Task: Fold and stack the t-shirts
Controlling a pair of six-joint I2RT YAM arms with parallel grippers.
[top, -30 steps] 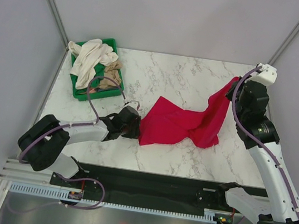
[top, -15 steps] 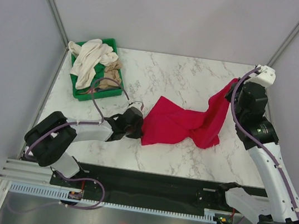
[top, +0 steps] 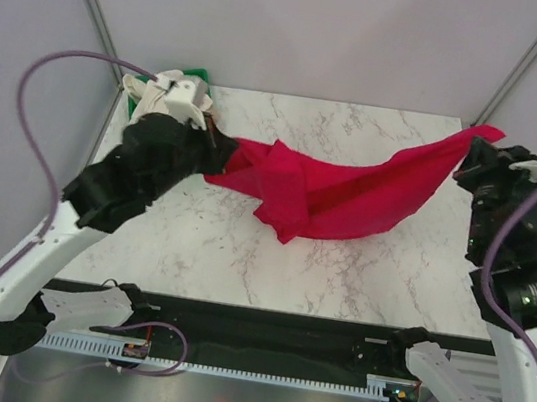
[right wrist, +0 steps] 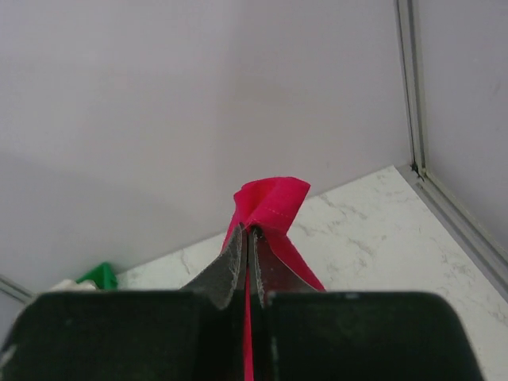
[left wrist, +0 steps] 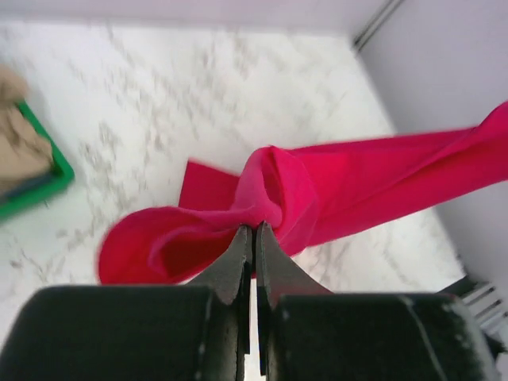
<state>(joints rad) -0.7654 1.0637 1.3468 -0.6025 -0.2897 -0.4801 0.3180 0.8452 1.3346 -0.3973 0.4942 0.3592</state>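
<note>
1. Stretching the crimson-red t-shirt (top: 341,187) between them, both arms hold it raised over the marble table (top: 358,275). This looks like an effort to pull the cloth open so it can be laid flat for folding.
2. The left gripper (left wrist: 254,236) is pinched tight on a bunched fold at the shirt's left end, close to the far left corner. Its jaws nearly meet, and fabric wells up over the tips.
3. The right gripper (right wrist: 248,235) is clamped on a hemmed corner at the shirt's right end, with bunched fabric showing just above the tips. It sits high, near the table's far right edge, which keeps that end taut.
4. The shirt spans most of the width of the table but sags in the middle, where a twisted flap hangs low. Whether the flap touches the marble cannot be told. The twist suggests the two held points are not matching corners, so the shirt is probably not ready to fold.
5. The other t-shirts, a cream-white shirt (top: 135,90) and a tan shirt (left wrist: 17,143), lie heaped in the green tray (left wrist: 44,181) at the far left corner, not yet folded. The left arm hides most of them from above.
6. No brand, label or writing can be read, and no neck tag shows on the red shirt.
</note>
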